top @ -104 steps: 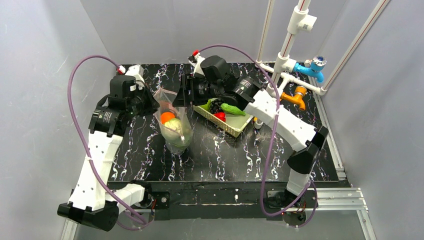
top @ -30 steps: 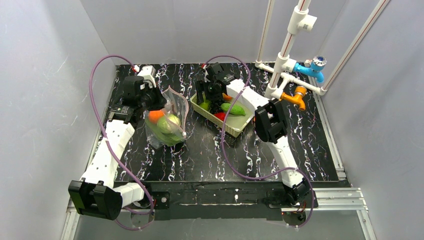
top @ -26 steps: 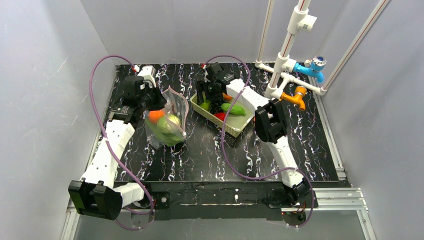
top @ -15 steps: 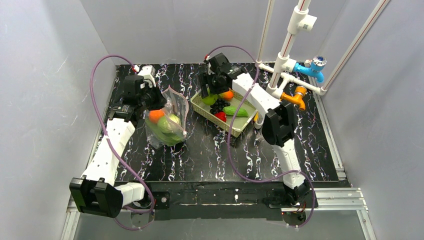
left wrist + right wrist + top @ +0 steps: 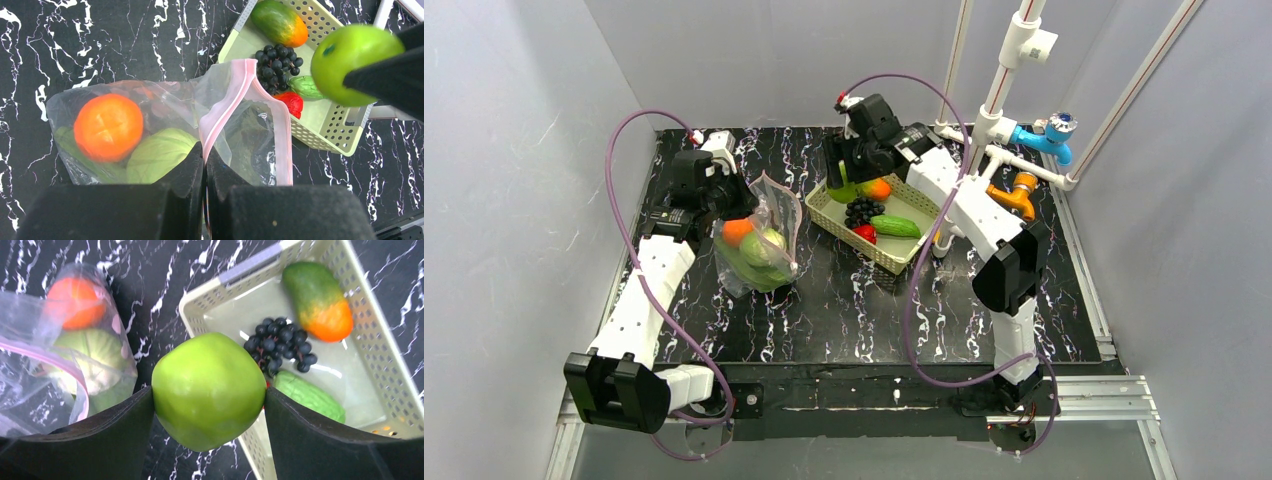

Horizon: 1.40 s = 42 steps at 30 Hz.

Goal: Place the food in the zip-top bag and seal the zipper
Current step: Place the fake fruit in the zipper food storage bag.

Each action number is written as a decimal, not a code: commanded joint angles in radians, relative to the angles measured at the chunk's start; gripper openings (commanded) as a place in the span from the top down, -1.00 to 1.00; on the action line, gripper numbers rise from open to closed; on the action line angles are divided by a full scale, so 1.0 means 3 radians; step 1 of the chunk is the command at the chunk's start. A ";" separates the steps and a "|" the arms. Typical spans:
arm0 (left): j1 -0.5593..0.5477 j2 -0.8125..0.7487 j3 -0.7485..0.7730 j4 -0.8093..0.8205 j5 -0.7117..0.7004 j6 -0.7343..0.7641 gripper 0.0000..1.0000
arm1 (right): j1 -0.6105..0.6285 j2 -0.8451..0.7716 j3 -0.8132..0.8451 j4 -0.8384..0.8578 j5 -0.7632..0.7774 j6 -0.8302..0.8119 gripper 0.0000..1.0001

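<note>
Stuff on the left first: the zip-top bag (image 5: 165,100) lies on the black marble table (image 5: 844,310). The left gripper (image 5: 205,152) has its jaws pinched tight on the bag's mouth edge, right where the pink zipper (image 5: 226,104) runs in between them. The zipper isn't sealed; the pink strip splits into a wide loop, so the mouth gapes toward the basket. Inside the bag there's an orange (image 5: 108,126), with a pale green cabbage (image 5: 157,155) touching it, and some green leaves (image 5: 65,142) squashed underneath.

Moving right, the right gripper (image 5: 846,182) is clamped on the green apple (image 5: 209,390), one finger on each side. It's held up in the air over the bag-side end of the basket, just beside the open bag mouth.

Then the cream lattice basket (image 5: 320,142), sitting just right of the bag. It holds a mango (image 5: 320,300) that's green fading to orange at the far end, a dark purple bunch (image 5: 280,342) in the middle, a bumpy cucumber (image 5: 310,397) next to that, and a small red piece (image 5: 290,102) tucked against the purple bunch.
</note>
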<state>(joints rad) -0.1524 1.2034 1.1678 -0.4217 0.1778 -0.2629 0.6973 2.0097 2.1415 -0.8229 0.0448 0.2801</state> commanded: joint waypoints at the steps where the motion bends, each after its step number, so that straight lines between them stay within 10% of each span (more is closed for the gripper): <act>1: 0.0022 -0.0014 -0.0042 0.0045 0.0056 -0.0013 1.00 | 0.0073 -0.0262 -0.0213 -0.0046 0.0242 0.0104 0.97; 14: 0.0023 0.0003 -0.0029 0.0035 0.0080 0.0013 1.00 | 0.0334 -0.0686 -0.0375 0.0058 0.0295 0.0163 0.97; 23: 0.0025 -0.0165 -0.0040 0.0076 0.0195 0.0042 1.00 | 0.0889 -0.1086 -0.1094 0.1399 -0.0075 0.0120 0.97; 42: 0.0023 -0.0631 -0.0141 0.0248 0.0292 0.0053 1.00 | 0.0932 -0.0491 -0.0947 0.1959 -0.0194 0.0465 0.45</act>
<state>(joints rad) -0.1524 1.0548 1.1356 -0.3955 0.2348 -0.2555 0.9793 1.8498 1.7793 -0.2998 -0.0125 0.3914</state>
